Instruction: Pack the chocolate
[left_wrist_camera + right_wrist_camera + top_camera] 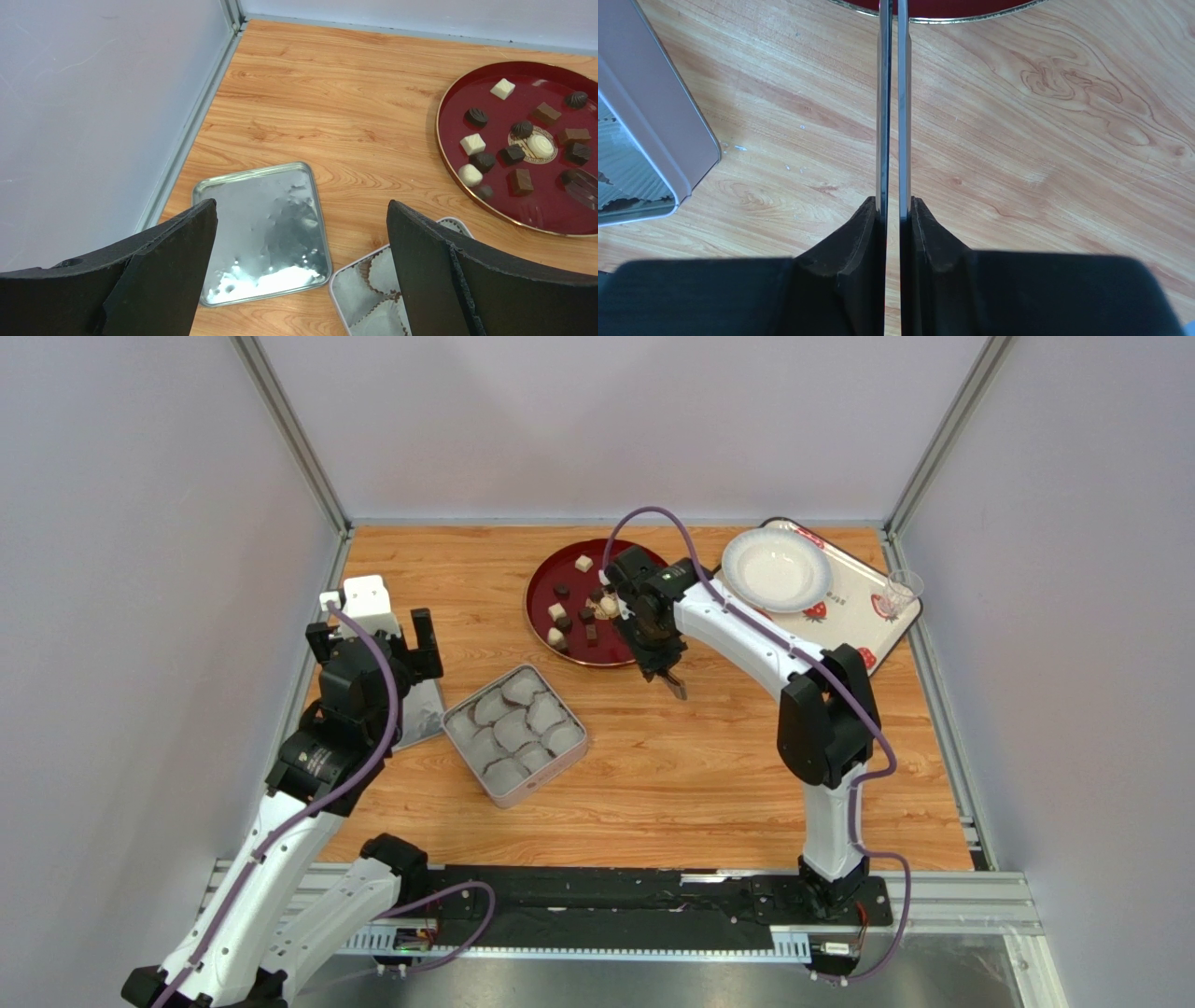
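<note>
The right gripper (892,210) is pinching shut on the long thin metal tongs (883,105), pressing the two blades almost together just ahead of its black fingertips. The blades are running straight forward from it and passing over the rim of the round dark-red plate (554,203); their tips are lying beyond the wrist view, so whether they are gripping a piece cannot be told. The small chocolate pieces (483,162), mostly dark brown with a few cream-white ones, are all sitting scattered on that plate, ahead of the right gripper. The open rectangular silver tin (654,105) is lying to its left, near but apart, and its white pleated paper cups (515,732) are looking empty from above. The left gripper (302,210) is hanging with its fingers spread fully wide and holding nothing, with the flat silver tin lid (263,231) resting on the table just below and ahead of it. Judging from this, the packing is only beginning: the tin is standing uncovered and the tool is in hand, but no piece is showing in a cup, so the whole plateful is waiting to be carried across.
</note>
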`<state>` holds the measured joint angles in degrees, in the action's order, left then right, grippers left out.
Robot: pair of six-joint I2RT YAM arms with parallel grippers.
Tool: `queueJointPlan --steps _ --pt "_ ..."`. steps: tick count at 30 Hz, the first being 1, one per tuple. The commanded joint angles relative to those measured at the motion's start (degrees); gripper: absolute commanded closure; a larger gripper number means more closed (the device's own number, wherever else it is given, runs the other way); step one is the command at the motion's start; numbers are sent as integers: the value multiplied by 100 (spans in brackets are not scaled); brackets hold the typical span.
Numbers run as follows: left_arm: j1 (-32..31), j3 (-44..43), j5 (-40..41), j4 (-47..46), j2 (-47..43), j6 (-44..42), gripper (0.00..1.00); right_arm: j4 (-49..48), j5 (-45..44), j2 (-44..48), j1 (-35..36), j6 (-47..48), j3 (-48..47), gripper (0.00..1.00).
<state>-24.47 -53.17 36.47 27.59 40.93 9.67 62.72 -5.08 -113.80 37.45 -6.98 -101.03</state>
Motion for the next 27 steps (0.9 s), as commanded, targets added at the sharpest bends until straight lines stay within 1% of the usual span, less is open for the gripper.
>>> queueJointPlan --steps 1,4,7,16,21,24,27 --pt "-32 17 -8 -167 -59 -62 2 -58 -63 560 69 118 118 85" --pt "-32 26 9 -175 -67 -62 2 -146 -80 674 78 145 224 85" --pt "-32 34 18 -175 -76 -71 2 -146 -64 649 78 171 260 83" --pt "-32 43 -17 -202 -23 -79 2 -234 -106 446 61 162 -65 79" --pt "-32 52 -43 -202 -23 -80 2 -207 -335 359 8 110 -153 74" --pt "-32 52 -61 -193 -23 -71 2 -181 -274 332 -71 83 -171 70" --pt "-32 52 -61 -202 -32 -79 2 -146 -274 323 -124 57 -215 68"
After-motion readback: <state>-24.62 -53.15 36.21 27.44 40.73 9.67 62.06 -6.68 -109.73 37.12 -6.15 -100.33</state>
